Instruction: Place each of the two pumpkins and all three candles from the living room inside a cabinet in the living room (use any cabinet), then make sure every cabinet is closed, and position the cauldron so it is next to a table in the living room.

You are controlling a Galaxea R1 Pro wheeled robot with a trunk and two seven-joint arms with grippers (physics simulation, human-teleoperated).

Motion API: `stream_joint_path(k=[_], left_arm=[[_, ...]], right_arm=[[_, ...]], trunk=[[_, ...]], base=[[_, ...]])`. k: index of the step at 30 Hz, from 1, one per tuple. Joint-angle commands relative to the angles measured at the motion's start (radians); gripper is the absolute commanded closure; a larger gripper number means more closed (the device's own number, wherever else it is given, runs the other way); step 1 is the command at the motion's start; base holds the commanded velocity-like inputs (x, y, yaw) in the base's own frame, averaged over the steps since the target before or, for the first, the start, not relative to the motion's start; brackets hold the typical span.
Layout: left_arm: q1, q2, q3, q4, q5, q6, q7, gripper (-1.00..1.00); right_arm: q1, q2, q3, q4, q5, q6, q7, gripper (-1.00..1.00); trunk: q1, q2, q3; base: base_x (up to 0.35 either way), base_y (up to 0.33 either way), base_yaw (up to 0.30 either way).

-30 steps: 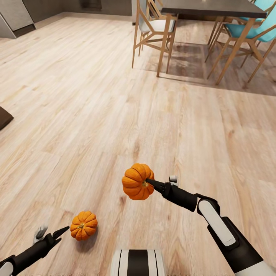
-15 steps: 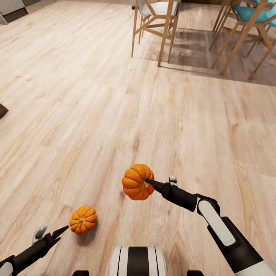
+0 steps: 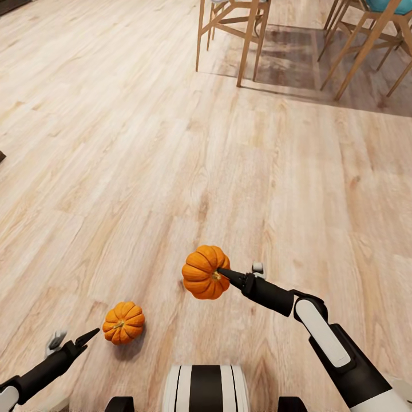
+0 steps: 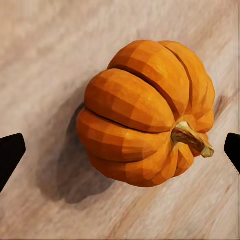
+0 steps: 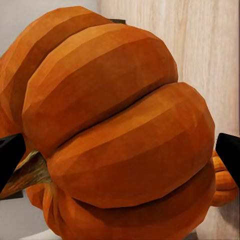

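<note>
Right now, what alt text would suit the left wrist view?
A bright-orange ribbed pumpkin lies on the pale wood floor, tipped so its short stem points sideways. The two dark fingertips of the open left pincer flank it without touching.

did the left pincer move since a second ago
Yes. The left pincer has moved forward beside the floor pumpkin, away from the robot; the gap between them is wider.

no readable text, no labels, no brands, no numbers, no signs on anything
</note>
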Motion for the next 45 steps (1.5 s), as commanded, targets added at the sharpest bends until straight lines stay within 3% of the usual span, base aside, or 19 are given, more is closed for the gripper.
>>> stream_joint_path(k=[1,14,19,34,40,45], left_arm=[[0.0,-0.002,0.003,0.0,0.006,0.008,-0.002,-1.0],[0.0,-0.008,0.007,0.0,-0.001,-0.011,0.003,-1.0],[-0.002,-0.037,0.003,-0.008,-0.002,-0.055,0.084,-1.0],[-0.002,-0.05,0.0,-0.034,-0.003,-0.08,0.109,-1.0],[-0.001,-0.064,-0.041,-0.07,-0.003,-0.08,0.106,-1.0],[-0.002,-0.065,-0.053,-0.079,-0.003,-0.08,0.103,-1.0]], right_arm=[[-0.001,0.0,0.001,0.001,-0.007,0.004,-0.002,1.0],[-0.001,0.004,0.001,-0.001,-0.005,0.004,-0.006,1.0],[-0.001,0.004,0.003,-0.017,-0.003,0.005,-0.007,1.0],[-0.001,0.004,0.005,-0.015,-0.003,0.005,-0.008,1.0],[-0.001,0.004,0.005,-0.011,-0.003,0.006,-0.008,1.0],[-0.001,0.005,0.005,-0.01,-0.003,0.005,-0.008,1.0]], trunk=[[0.0,0.0,0.0],[0.005,-0.003,-0.043],[0.007,-0.004,-0.062],[0.007,-0.004,-0.062],[0.007,-0.004,-0.062],[0.007,-0.004,-0.062]], base=[[0.0,0.0,0.0],[0.0,0.0,0.0],[0.0,0.0,0.0],[0.0,0.0,0.0],[0.0,0.0,0.0],[0.0,0.0,0.0]])
